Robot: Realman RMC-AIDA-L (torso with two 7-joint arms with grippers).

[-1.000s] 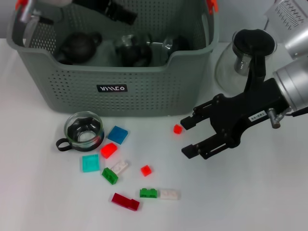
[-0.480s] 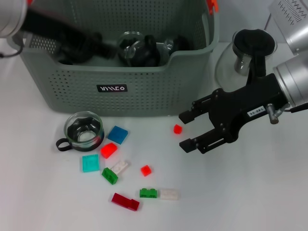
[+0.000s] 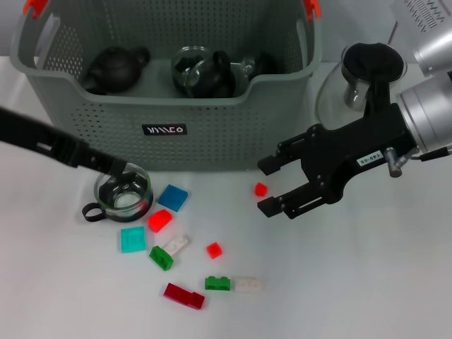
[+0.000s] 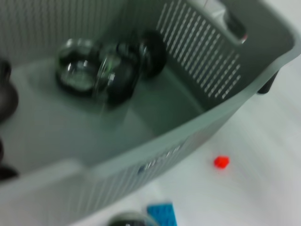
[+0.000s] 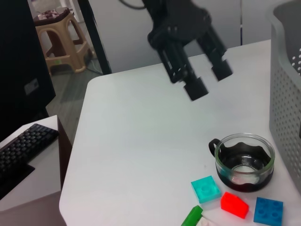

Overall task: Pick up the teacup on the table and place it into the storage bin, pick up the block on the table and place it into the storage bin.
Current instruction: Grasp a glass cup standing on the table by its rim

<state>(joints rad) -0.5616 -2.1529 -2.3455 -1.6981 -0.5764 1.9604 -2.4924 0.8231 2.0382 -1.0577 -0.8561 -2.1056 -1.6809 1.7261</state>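
head view: left gripper over teacup rim

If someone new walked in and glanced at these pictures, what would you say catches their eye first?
Probably the right gripper, black, open, hovering beside a small red block in front of the storage bin, which already holds dark teaware. Next, the left gripper reaching over the glass teacup at the bin's front left corner, with bright blocks scattered on the white table nearby.
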